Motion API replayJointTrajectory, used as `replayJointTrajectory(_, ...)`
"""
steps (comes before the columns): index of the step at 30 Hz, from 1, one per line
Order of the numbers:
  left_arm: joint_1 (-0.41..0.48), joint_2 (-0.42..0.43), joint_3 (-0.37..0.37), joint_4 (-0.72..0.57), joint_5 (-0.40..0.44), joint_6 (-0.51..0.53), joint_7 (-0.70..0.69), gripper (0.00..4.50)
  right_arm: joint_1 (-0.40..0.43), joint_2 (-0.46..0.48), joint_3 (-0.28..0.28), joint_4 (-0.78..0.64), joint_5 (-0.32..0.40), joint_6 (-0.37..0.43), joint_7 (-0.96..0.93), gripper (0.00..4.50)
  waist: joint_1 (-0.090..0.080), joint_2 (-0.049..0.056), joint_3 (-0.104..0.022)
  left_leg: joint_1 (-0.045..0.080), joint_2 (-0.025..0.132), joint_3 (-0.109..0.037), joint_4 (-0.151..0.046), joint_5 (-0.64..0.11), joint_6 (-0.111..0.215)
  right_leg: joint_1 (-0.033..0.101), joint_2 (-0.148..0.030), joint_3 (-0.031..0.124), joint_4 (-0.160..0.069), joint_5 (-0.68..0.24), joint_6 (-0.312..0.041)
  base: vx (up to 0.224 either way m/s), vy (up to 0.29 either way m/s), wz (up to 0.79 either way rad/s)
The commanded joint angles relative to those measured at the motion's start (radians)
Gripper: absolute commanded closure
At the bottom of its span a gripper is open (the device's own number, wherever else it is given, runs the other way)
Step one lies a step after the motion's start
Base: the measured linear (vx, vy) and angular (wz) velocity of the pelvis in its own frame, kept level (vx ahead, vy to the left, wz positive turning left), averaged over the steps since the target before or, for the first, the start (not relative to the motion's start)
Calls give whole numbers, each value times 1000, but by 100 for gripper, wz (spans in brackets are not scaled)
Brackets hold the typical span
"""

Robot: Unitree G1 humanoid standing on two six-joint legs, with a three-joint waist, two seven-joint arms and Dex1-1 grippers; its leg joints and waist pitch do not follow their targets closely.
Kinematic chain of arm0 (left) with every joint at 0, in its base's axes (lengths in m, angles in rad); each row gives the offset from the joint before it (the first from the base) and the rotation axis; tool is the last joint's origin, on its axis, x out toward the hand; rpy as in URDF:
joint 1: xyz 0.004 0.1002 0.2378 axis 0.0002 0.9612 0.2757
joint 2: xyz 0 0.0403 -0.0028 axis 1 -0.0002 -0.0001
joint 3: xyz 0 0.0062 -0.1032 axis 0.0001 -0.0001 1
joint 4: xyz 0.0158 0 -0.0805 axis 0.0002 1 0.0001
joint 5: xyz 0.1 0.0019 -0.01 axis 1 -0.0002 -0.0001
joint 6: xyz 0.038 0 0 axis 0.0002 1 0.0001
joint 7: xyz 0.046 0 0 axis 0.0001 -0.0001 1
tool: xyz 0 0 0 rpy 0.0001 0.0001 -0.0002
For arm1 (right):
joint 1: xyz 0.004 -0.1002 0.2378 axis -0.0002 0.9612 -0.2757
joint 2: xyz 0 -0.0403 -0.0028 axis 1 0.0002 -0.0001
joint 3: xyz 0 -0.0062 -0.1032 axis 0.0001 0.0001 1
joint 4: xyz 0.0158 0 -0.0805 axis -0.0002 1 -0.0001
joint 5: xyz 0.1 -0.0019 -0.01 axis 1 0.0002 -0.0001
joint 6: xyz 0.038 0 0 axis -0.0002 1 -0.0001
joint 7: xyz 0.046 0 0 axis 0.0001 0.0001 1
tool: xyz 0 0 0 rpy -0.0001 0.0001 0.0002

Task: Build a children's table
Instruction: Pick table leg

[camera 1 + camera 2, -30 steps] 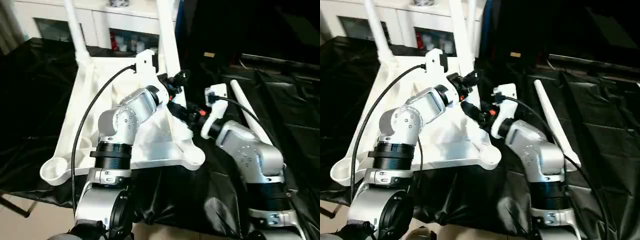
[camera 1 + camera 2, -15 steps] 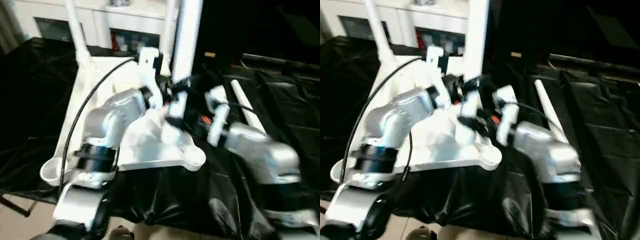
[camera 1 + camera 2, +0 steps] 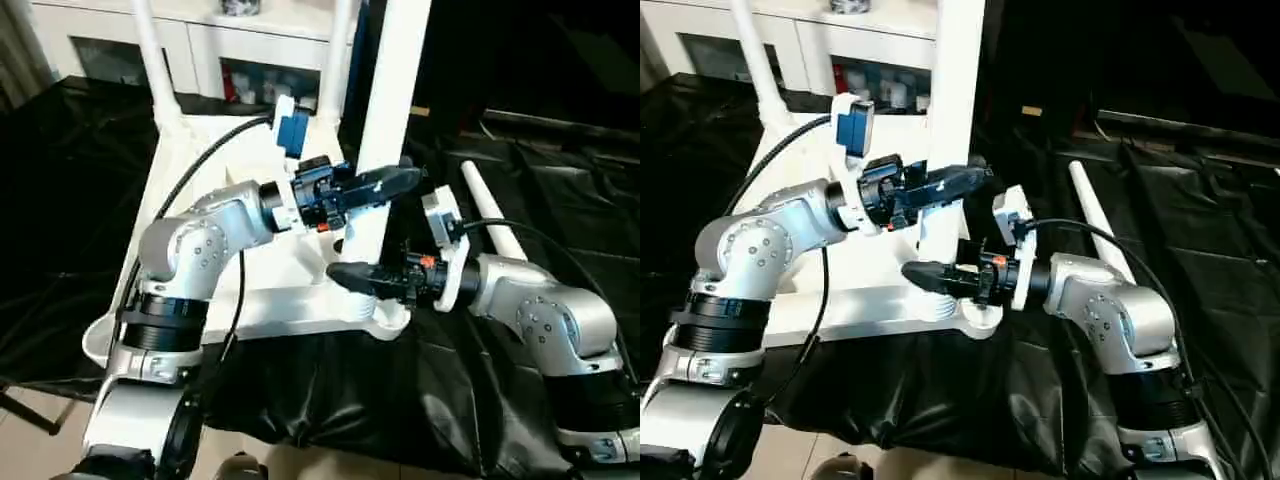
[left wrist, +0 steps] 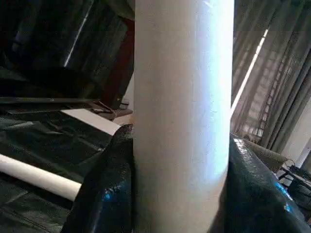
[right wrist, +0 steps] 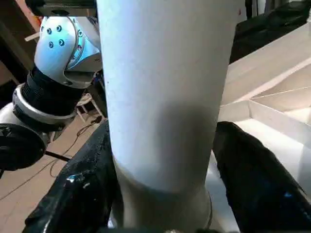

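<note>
Both hands pinch an upright leg [image 3: 392,90] w/ its foot just off the top's [image 3: 190,150] near corner socket. L hand [image 3: 385,183] grips higher, R hand [image 3: 345,275] low by the socket. Spare leg [image 3: 490,215] lies on bench [image 3: 560,200].

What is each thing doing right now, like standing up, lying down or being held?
Table top: lying upside down on the black cloth, ribs facing up.
Near leg: upright just off the near right corner socket, both grippers around it.
Two far legs: standing in the far sockets.
Loose leg: lying flat on the cloth.
Near left socket: empty.
Left gripper: gripping the near leg.
Right gripper: around the leg's base.
</note>
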Motion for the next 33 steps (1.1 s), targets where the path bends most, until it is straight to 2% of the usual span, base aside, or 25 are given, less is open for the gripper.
replayJointTrajectory(1,-6,-9,-9,-28,-32,13,-21,261,3,-9,-2,-9,1,-1,-15,190,0,2,-73,18,39,-11,-63,-142,-6,57,-88,50,-75,-147,-159,0,0,0)
replayJointTrajectory(8,1,-4,-3,-36,-50,25,-27,261,12,-3,-5,-19,15,4,-26,247,0,3,-74,17,38,-11,-62,-128,-3,58,-86,49,-71,-122,-163,0,0,0)
replayJointTrajectory(12,5,-15,7,-34,-37,9,10,261,15,9,-10,-25,15,-3,-53,253,0,3,-74,18,38,-11,-63,-137,-7,57,-87,49,-73,-143,-158,0,0,0)
replayJointTrajectory(14,2,-34,27,-27,-33,-9,52,205,12,18,-13,-24,10,-11,-76,253,0,4,-75,18,39,-11,-62,-140,-11,57,-87,49,-73,-140,-159,0,0,0)
replayJointTrajectory(17,6,-42,28,-43,-9,-34,95,186,5,34,-21,-23,-2,-22,-116,254,-1,2,-74,17,39,-12,-63,-141,-16,56,-87,49,-74,-142,-156,0,0,0)
replayJointTrajectory(19,-1,-76,37,-8,105,-119,268,172,-15,61,-37,-6,-30,-41,-185,254,-1,3,-74,17,42,-14,-64,-142,-19,57,-87,50,-75,-137,-147,0,0,0)
replayJointTrajectory(22,-3,-92,52,-4,136,-131,350,163,-29,75,-43,10,-53,-56,-229,254,-1,1,-75,18,39,-13,-63,-140,-24,58,-89,50,-75,-144,-132,0,0,0)
replayJointTrajectory(26,7,-94,26,-30,202,-152,422,163,-41,85,-43,24,-67,-70,-267,255,-3,-2,-76,16,38,-13,-63,-118,-17,58,-85,49,-73,-124,-122,0,0,0)
replayJointTrajectory(27,14,-104,21,-43,208,-158,444,191,-44,87,-40,26,-70,-74,-276,255,-3,-1,-76,16,38,-12,-62,-115,-15,58,-86,50,-72,-116,-123,0,0,0)
replayJointTrajectory(31,25,-132,20,-65,210,-171,488,201,-50,94,-39,31,-78,-81,-293,255,-4,-5,-77,14,38,-11,-60,-104,-7,60,-86,50,-69,-84,-140,0,0,0)
replayJointTrajectory(33,27,-136,15,-69,210,-176,492,234,-54,96,-38,35,-83,-85,-299,255,-2,-3,-76,14,37,-11,-60,-103,-3,59,-85,50,-69,-89,-140,0,0,0)
